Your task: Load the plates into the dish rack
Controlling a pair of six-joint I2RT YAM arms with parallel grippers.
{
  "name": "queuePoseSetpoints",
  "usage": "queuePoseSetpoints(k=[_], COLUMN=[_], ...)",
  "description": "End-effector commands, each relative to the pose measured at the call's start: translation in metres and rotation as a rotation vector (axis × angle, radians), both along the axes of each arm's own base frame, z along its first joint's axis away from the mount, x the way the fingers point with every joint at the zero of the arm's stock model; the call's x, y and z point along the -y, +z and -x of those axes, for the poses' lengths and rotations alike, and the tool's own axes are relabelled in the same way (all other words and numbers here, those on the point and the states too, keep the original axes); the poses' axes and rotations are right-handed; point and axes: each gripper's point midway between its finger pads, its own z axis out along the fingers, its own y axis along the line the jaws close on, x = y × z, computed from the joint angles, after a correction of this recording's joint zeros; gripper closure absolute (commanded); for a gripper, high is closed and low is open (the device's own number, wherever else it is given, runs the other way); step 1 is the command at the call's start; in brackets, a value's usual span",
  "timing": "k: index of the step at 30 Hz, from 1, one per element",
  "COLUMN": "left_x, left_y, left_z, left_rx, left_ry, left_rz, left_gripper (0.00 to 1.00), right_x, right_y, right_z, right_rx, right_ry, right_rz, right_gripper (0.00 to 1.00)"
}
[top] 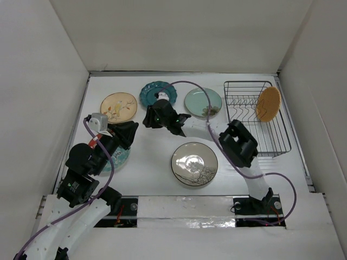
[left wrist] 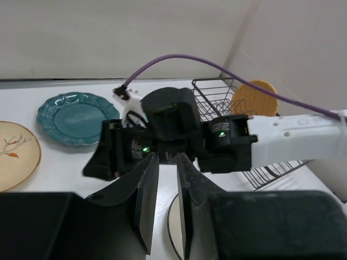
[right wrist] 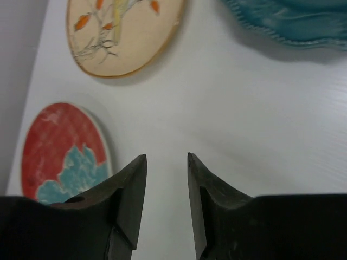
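Top external view, progress check: one plate of six is loaded. The orange woven-look plate (top: 268, 104) stands on edge in the dish rack (top: 255, 138), well away from both tools. Five plates lie flat on the table (top: 154, 170). Right tool (right wrist: 167, 160): fingers a narrow gap apart, holding nothing, above bare table. From its wrist camera you have the tan floral plate (right wrist: 122, 32) ahead and left of the fingers, the dark teal scalloped plate (right wrist: 293, 19) ahead and right, and a red-and-blue plate (right wrist: 59, 151) just beside the left finger. Left tool (left wrist: 167, 157): also a narrow gap, empty, pointed at the right arm's wrist; the red-and-blue plate sits partly under the left arm. The pale green plate (top: 203, 102) and cream tree plate (top: 194, 163) lie back behind the right tool, either side of its forearm. Judgement: you are on the approach for plate two, with no grasp yet; the teal or tan plate looks nearest.
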Motion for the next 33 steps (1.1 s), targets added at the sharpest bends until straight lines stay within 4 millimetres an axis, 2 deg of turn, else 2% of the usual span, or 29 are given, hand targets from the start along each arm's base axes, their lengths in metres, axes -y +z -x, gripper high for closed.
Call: queuePoseSetpoints(k=[1, 3, 4, 6, 7, 8, 10, 11, 17, 20, 21, 23, 24, 28, 29, 31, 32, 33], left_x=[0.002, -0.002, -0.002, -0.001, -0.001, 0.0, 0.0, 0.0, 0.0, -0.001, -0.001, -0.002, -0.002, -0.003, -0.003, -0.005, -0.008, -0.008], left_y=[0.003, 0.002, 0.002, 0.002, 0.001, 0.0, 0.0, -0.001, -0.001, 0.0, 0.0, 0.001, 0.001, 0.003, 0.003, 0.004, 0.006, 0.005], left_z=[-0.005, -0.008, -0.008, -0.009, -0.009, -0.01, -0.01, -0.011, -0.011, -0.01, -0.01, -0.01, -0.01, -0.01, -0.01, -0.009, -0.01, -0.01], left_rx=[0.008, 0.005, 0.005, 0.003, 0.002, -0.001, -0.004, -0.005, -0.005, -0.002, 0.0, 0.002, 0.002, 0.007, 0.008, 0.013, 0.018, 0.017], left_ry=[0.009, 0.037, 0.037, 0.033, 0.033, 0.032, 0.033, 0.033, 0.036, 0.036, 0.038, 0.039, 0.039, 0.043, 0.047, 0.052, 0.064, 0.066], left_rz=[0.006, 0.006, 0.008, 0.004, 0.003, 0.002, 0.001, -0.001, 0.0, -0.002, -0.001, 0.003, 0.003, 0.004, 0.004, 0.005, 0.009, 0.01], left_gripper=[0.78, 0.76, 0.74, 0.72, 0.71, 0.69, 0.68, 0.67, 0.66, 0.66, 0.66, 0.66, 0.66, 0.66, 0.66, 0.66, 0.66, 0.65], right_x=[-0.069, -0.087, -0.1, -0.112, -0.12, -0.125, -0.13, -0.131, -0.143, -0.144, -0.145, -0.14, -0.14, -0.138, -0.137, -0.131, -0.125, -0.117], right_y=[0.046, 0.032, 0.016, 0.009, 0.003, -0.015, -0.024, -0.037, -0.055, -0.064, -0.063, -0.07, -0.065, -0.033, -0.005, 0.027, 0.067, 0.087], right_z=[0.017, 0.034, 0.049, 0.059, 0.071, 0.079, 0.083, 0.085, 0.106, 0.113, 0.114, 0.115, 0.114, 0.117, 0.115, 0.112, 0.107, 0.099], right_rx=[0.01, -0.014, -0.04, -0.054, -0.08, -0.11, -0.139, -0.17, -0.243, -0.292, -0.296, -0.314, -0.3, -0.249, -0.205, -0.13, -0.05, -0.004], right_ry=[0.115, 0.187, 0.235, 0.291, 0.334, 0.347, 0.369, 0.368, 0.411, 0.419, 0.419, 0.395, 0.393, 0.414, 0.419, 0.408, 0.384, 0.364], right_rz=[-0.225, -0.224, -0.215, -0.225, -0.225, -0.214, -0.222, -0.217, -0.252, -0.289, -0.306, -0.304, -0.323, -0.383, -0.421, -0.474, -0.514, -0.529], right_gripper=[0.52, 0.49, 0.47, 0.43, 0.43, 0.42, 0.42, 0.42, 0.49, 0.67, 0.79, 0.94, 1.0, 1.0, 1.0, 1.0, 1.0, 1.0])
